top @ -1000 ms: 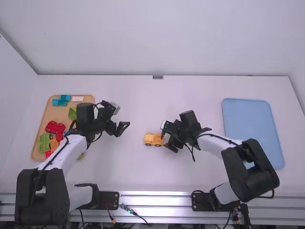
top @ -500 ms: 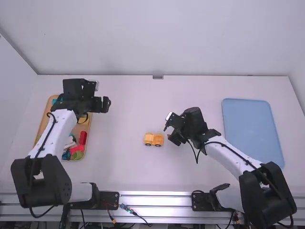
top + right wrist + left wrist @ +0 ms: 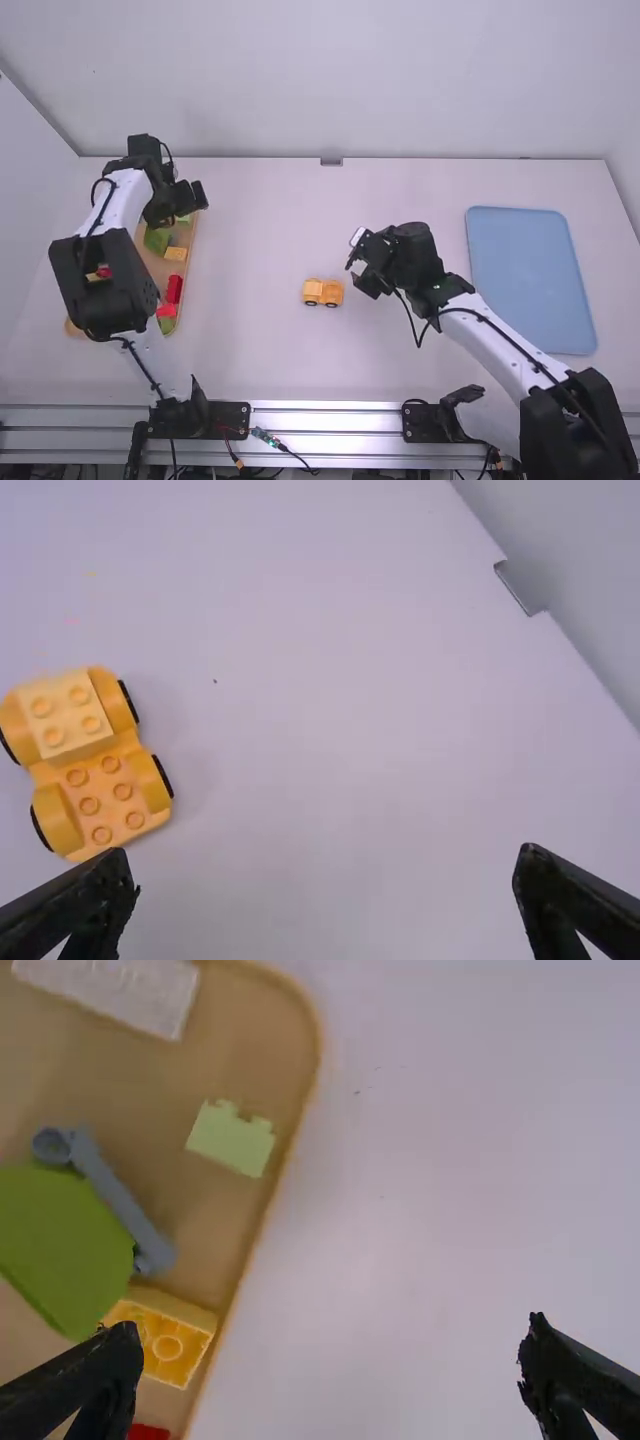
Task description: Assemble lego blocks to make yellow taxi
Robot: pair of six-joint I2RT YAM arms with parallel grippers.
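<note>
The yellow-orange wheeled car base (image 3: 323, 292) stands on the table near the middle; in the right wrist view the car base (image 3: 90, 765) carries a lighter yellow block (image 3: 62, 715) on one end. My right gripper (image 3: 362, 272), to its right and apart from it, is open; its fingers are wide apart in its own view (image 3: 325, 870). My left gripper (image 3: 191, 200) is over the far right part of the wooden tray, open and holding nothing (image 3: 330, 1350). A yellow block (image 3: 165, 1335) lies in the tray beside its right rim, with another view of that block (image 3: 176, 254) from above.
The wooden tray (image 3: 230, 1080) also holds a green block (image 3: 65, 1245), a grey piece (image 3: 122, 1205), a pale green brick (image 3: 232, 1140) and red blocks (image 3: 174, 289). A blue tray (image 3: 530, 270) lies at the right.
My left gripper has swung left and away from the camera to the tray. My right gripper has risen up and away from the car base, which has stayed in place.
</note>
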